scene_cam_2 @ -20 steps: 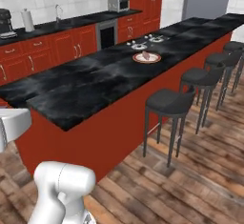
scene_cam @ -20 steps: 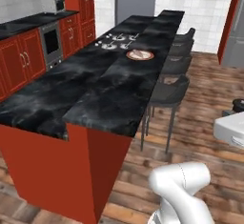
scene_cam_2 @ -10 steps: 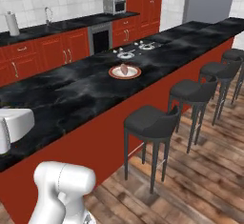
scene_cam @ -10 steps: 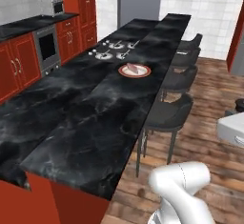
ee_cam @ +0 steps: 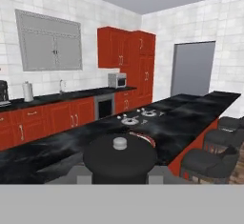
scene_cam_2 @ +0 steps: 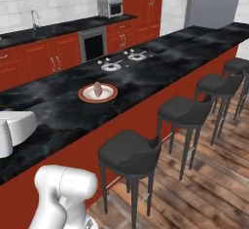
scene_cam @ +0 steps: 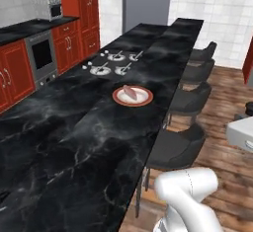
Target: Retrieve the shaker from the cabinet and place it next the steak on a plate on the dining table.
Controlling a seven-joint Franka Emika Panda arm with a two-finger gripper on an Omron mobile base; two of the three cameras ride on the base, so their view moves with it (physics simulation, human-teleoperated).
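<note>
Evidently my claw [ee_cam: 120, 170] is clamped on the shaker [ee_cam: 120, 157], a light, rigid, slick cylinder best gripped mid-body, the plate [ee_cam: 145, 137] just beyond it.

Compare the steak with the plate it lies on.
The steak is a small oblong reddish-pink slab; the plate is round, white with an orange-red rim. The steak is far smaller and covers just part of the plate, toward one side rather than dead centre. Both rest on the black marbled dining table, just short of the stove burners.
</note>
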